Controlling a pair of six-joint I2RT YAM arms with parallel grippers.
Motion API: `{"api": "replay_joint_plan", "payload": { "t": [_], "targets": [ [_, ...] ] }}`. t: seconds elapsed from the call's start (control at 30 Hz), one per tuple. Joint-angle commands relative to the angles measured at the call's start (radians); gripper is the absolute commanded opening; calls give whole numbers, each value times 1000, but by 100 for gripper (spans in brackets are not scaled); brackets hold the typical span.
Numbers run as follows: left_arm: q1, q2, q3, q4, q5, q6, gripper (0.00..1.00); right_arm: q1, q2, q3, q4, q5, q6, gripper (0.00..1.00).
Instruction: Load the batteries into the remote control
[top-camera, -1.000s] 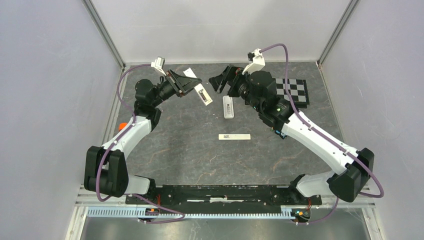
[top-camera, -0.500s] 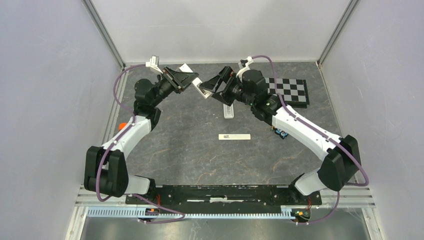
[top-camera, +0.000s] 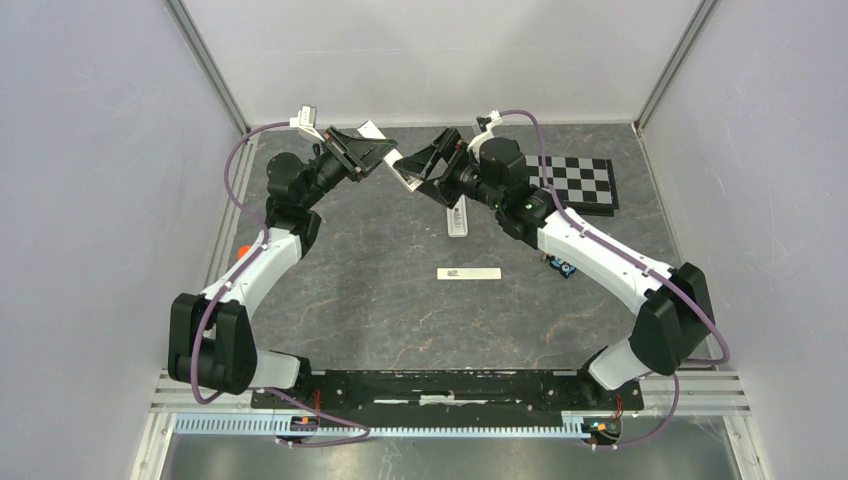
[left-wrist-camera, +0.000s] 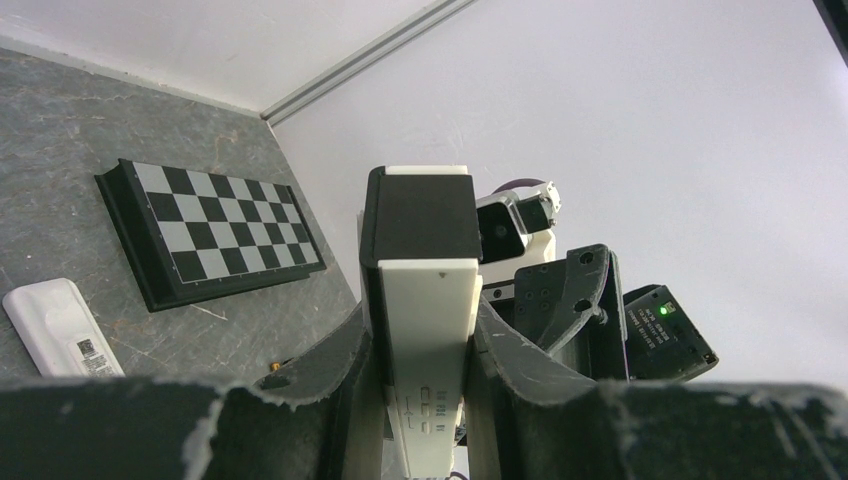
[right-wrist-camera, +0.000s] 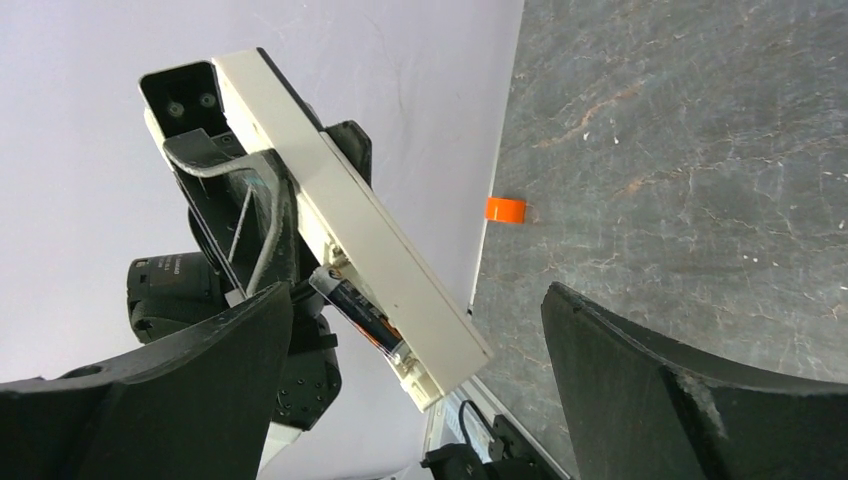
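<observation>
Dark grey stone-patterned tabletop (top-camera: 380, 310), pale walls on three sides. Both arms reached toward the far middle of the table, wrists raised off the surface.

Left gripper (top-camera: 385, 160): pressed together on the remote control (right-wrist-camera: 340, 220), pinching its narrow white body by the long edges and holding it in the air, tilted. One end stuck out past the fingers toward the right arm.

- One battery (right-wrist-camera: 360, 312) sat in the recess on the remote's underside, lying along its length. Wrap colour was hard to read.

Right gripper (top-camera: 428, 172): fingers spread wide, nothing between the pads. It was just beside the remote's free end. From its own wrist view that end showed between the two fingers; I could not tell whether they touched.

On the table:
- short white piece with a label (left-wrist-camera: 55, 325), below the grippers, flat;
- slim white bar (top-camera: 468, 273), nearer the bases, well apart from both grippers;
- checkerboard (top-camera: 585, 185) at the far right;
- orange marker (right-wrist-camera: 506, 209) at the left edge;
- small blue items (top-camera: 563, 267) beside the right forearm, too small to name.
</observation>
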Motion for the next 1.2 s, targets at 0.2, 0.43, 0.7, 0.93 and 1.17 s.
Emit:
{"api": "replay_joint_plan", "payload": {
  "t": [0.2,0.43,0.7,0.93,1.17],
  "targets": [
    [3,-6,9,66,13,18,4,-13,29,49,109,-24,46,97],
    [2,-5,7,68,25,21,4,-26,43,42,141,-53,47,88],
    [2,-5,12,67,34,20,4,-26,71,64,160,-86,41,84],
    [2,-10,11,61,36,21,4,-26,87,69,161,-100,43,75],
    [2,-12,30,9,18,-47,4,-26,83,30,189,-119,56,60]
  ]
}}
